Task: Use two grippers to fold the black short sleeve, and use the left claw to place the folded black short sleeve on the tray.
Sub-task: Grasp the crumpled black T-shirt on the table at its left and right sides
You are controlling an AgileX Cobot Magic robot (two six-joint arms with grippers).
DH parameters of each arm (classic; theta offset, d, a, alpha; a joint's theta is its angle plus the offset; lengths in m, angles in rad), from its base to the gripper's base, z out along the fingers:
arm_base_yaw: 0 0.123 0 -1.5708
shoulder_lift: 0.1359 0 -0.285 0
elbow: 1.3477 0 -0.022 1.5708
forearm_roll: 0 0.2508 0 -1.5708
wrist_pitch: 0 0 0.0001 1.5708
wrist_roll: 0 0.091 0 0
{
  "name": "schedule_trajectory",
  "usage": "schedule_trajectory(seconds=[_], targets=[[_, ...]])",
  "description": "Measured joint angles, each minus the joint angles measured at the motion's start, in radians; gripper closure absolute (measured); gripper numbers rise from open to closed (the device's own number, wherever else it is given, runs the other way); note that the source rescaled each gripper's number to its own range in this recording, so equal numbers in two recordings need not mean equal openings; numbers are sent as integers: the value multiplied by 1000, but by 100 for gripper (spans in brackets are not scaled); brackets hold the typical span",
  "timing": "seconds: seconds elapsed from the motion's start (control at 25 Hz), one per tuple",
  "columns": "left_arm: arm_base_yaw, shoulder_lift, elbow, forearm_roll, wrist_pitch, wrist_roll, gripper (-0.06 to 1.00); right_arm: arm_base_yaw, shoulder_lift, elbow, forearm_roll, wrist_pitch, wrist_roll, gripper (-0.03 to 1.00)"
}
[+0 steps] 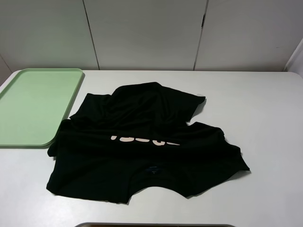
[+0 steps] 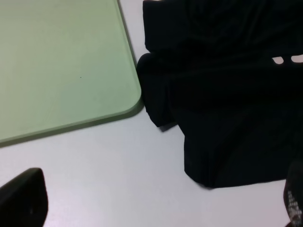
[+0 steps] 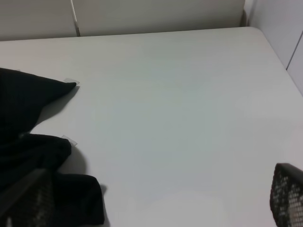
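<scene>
My left gripper (image 2: 158, 203) and right gripper (image 3: 156, 198) hover spread wide, empty, in front of the black short sleeve (image 1: 142, 113); tray's (image 1: 33, 104) at its 10 o'clock.

Of the left gripper (image 2: 156, 201) only two black fingertips (image 2: 22, 198) show, rounded and matte. The right gripper (image 3: 156, 197) has dark pads (image 3: 288, 196) bearing a fine dotted grid, perhaps textured rubber; they are blurred.

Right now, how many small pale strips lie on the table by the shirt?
2. One strip peeks out at a pointed corner of the black shirt, the other strip beside a rounded fold. More may hide under it.
</scene>
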Motion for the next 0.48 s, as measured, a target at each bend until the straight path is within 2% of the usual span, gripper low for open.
schedule_trajectory(seconds=[0.48], targets=[[0, 0, 0, 0, 0, 0, -6, 0, 0, 0, 0, 0, 0, -3]])
